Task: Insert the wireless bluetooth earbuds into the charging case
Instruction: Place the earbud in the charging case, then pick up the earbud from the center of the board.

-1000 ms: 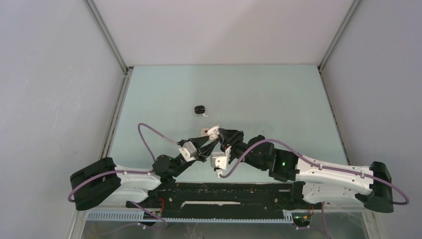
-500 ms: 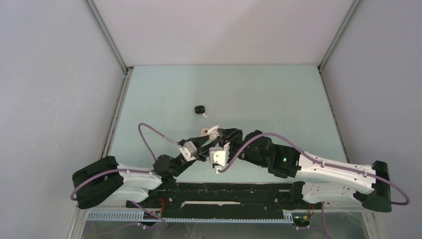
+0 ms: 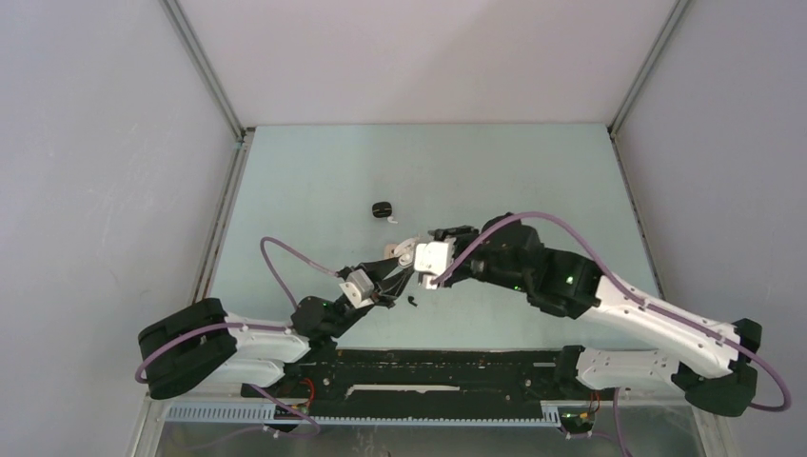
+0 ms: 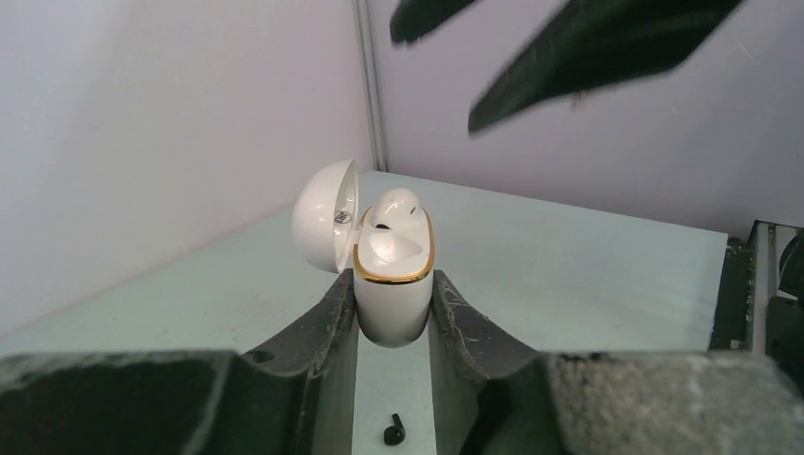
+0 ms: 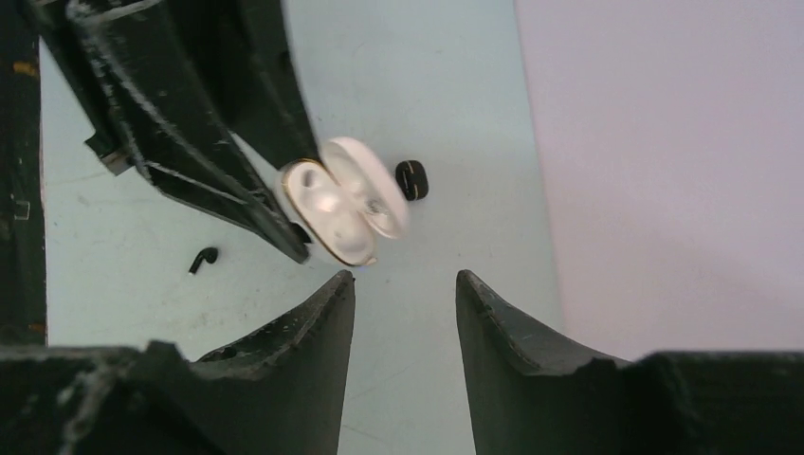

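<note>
The bench (image 3: 533, 181) carries both arms. The left pincer (image 4: 393, 308) is clamped on the white charging case (image 4: 391, 284), whose lid is swung open with one white earbud (image 4: 393, 204) seated inside. The right pincer (image 5: 403, 289) hovers close to the case, jaws apart and empty. A black case (image 3: 382, 208) sits farther out. A black earbud (image 3: 411, 302) lies on the bench near the left pincer.

Tiny print (image 4: 343, 219) inside the charging case lid (image 4: 322, 213); illegible.
</note>
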`<state>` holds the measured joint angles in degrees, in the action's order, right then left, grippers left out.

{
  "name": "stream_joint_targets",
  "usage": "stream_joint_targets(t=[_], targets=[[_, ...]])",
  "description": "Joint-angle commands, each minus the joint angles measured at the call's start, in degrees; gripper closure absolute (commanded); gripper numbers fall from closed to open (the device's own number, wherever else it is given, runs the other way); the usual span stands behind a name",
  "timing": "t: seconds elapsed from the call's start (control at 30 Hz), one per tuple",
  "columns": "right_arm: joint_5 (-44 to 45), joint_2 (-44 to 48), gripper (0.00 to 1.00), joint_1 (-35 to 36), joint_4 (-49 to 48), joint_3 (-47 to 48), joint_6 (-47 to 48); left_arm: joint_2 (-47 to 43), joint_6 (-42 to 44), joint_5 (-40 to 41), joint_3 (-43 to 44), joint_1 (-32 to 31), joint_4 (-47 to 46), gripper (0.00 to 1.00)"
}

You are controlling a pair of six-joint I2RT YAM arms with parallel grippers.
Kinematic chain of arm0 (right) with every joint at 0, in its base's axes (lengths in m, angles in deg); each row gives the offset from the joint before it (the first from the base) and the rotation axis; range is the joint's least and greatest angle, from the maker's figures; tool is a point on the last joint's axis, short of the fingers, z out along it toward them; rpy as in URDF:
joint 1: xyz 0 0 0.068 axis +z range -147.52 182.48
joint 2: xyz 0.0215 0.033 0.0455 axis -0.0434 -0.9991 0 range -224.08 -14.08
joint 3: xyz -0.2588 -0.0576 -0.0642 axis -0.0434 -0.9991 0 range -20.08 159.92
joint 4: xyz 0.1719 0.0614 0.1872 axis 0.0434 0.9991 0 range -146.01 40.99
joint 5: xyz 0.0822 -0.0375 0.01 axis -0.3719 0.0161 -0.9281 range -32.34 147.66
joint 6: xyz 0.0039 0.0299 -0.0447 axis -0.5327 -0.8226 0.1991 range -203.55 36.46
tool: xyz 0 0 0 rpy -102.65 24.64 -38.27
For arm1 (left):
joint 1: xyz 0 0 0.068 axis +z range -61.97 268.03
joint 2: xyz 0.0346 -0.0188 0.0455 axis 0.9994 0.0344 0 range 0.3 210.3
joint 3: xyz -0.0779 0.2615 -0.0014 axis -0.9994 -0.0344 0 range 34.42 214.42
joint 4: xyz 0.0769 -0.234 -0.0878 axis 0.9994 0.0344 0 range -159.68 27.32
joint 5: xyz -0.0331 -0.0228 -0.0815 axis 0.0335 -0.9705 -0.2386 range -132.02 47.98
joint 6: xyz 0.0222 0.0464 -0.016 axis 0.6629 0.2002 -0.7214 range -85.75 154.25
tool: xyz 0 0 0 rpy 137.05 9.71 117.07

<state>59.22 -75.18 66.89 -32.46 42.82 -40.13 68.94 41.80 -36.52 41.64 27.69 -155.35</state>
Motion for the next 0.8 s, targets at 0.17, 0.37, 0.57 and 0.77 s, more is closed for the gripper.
stream_joint_targets(t=[0.17,0.37,0.57,0.77], targets=[[-11.4,3.3,0.43,-18.6,7.8,5.9,-17.2,-2.2,-0.8,4.0,-1.1,0.1,-5.3,1.00],[-22.9,-2.7,0.43,-36.5,13.0,7.8,-23.3,-8.8,-3.1,5.8,-0.5,0.1,1.9,1.00],[-28.1,-12.3,0.46,-46.4,21.0,12.7,-21.7,-17.2,-6.4,7.9,1.0,0.1,13.1,1.00],[-29.5,-22.7,0.51,-44.9,17.5,13.7,-23.5,-24.6,-9.5,8.4,2.1,0.1,23.8,1.00]])
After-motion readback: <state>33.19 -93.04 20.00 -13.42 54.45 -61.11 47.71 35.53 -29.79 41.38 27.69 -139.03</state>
